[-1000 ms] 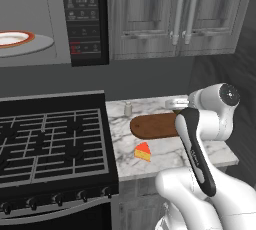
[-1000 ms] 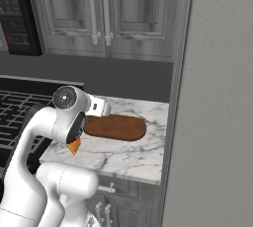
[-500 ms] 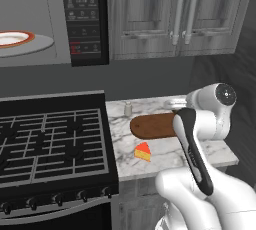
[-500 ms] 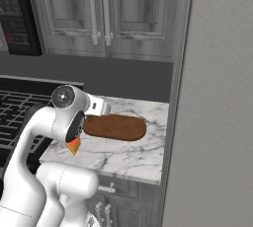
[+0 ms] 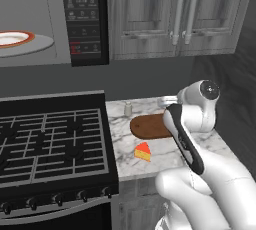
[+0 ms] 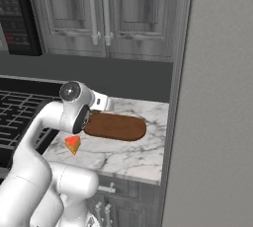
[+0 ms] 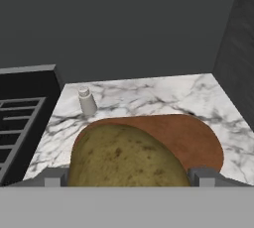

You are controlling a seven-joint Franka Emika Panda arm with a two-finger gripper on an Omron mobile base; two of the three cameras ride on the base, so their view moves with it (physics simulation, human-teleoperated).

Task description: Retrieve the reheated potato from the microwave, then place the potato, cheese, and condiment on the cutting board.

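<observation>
Potato (image 7: 124,155): yellowish-brown, mottled, seated between the gripper's (image 7: 126,175) two widely spread fingers, held over the near end of the cutting board (image 7: 198,140).
Cutting board: reddish-brown, oblong, flat on the marble counter (image 5: 165,159).
Condiment (image 7: 87,100): pale grey shaker, upright beyond the board, beside the stove (image 5: 50,139).
Cheese (image 5: 143,151): wedge on the counter, in front of the board, apart from it.
Arm (image 5: 192,139): folded high, wrist bent over the board.
Microwave (image 5: 75,14): open, white plate (image 5: 15,39) inside.
</observation>
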